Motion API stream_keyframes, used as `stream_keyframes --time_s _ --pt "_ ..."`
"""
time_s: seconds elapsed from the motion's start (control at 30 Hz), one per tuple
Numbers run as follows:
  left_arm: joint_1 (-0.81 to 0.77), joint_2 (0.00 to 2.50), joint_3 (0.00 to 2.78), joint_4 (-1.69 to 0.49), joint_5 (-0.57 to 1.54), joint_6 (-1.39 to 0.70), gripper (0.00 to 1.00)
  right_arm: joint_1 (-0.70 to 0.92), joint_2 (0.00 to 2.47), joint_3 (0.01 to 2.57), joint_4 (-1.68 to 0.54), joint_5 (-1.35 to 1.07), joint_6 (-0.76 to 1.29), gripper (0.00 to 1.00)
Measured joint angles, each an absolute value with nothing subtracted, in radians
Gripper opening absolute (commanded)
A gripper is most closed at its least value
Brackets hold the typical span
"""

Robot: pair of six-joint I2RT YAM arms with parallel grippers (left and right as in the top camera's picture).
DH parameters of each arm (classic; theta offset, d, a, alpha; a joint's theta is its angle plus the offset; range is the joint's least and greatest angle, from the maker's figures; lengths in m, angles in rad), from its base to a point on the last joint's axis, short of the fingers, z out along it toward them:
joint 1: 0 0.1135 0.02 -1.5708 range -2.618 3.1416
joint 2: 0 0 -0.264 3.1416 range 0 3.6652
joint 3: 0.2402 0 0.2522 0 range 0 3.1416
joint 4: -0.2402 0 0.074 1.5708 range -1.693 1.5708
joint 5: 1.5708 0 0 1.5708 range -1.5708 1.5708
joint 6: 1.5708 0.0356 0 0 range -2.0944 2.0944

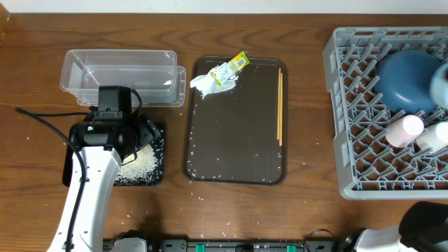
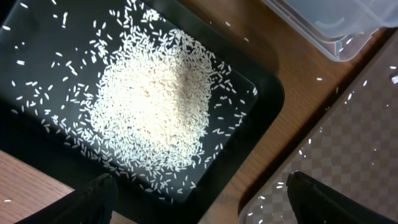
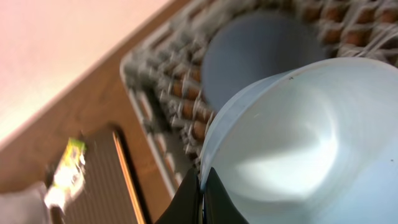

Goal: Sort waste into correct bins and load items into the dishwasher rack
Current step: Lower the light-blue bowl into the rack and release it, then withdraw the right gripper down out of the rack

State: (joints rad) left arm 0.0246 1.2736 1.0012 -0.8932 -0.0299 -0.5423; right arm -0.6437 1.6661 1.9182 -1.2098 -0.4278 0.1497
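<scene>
The rice (image 1: 142,162) lies heaped in the black tray (image 1: 158,131), also in the left wrist view (image 2: 149,106). My left gripper (image 2: 202,208) hangs open and empty over that tray's corner (image 2: 273,93). The clear tub (image 1: 119,73) stands behind it. The tissue (image 1: 205,85), the wrapper (image 1: 232,68) and the chopsticks (image 1: 280,105) lie on the brown tray (image 1: 234,133). The rack (image 1: 350,112) holds the dark-blue dish (image 1: 408,78), pink cup (image 1: 404,131) and white cup (image 1: 434,136). My right gripper (image 3: 202,186) is shut on the rim of the light-blue bowl (image 3: 298,143), over the rack (image 3: 161,87).
Stray rice grains lie on the brown tray (image 2: 348,155) and on the wood round it. The left arm (image 1: 91,182) covers part of the black tray. The right arm's base (image 1: 420,224) sits at the front right. The rack runs off the right edge.
</scene>
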Motion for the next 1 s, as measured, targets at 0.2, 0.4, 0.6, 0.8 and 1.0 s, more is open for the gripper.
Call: stream_keyframes --time_s 0.2,0.4,0.6,0.8,1.0 --pt "0.025 1.274 1.001 -0.894 -0.030 -0.542 0.90 -0.791 1.728 1.918 -1.102 -0.606 0.146 0.01" --pt "0.025 1.274 1.001 -0.894 -0.030 -0.542 0.90 -0.837 1.866 1.918 -0.925 -0.802 0.144 0.01" --pt "0.025 1.274 1.001 -0.893 -0.030 -0.542 0.90 -0.841 1.998 1.917 -0.715 -0.899 0.172 0.01" --pt "0.025 1.274 1.001 -0.894 -0.030 -0.542 0.90 -0.868 2.083 1.915 -0.467 -1.008 0.280 0.01" --pt "0.025 1.274 1.001 -0.894 -0.030 -0.542 0.90 -0.892 2.184 1.916 -0.263 -1.076 0.455 0.01"
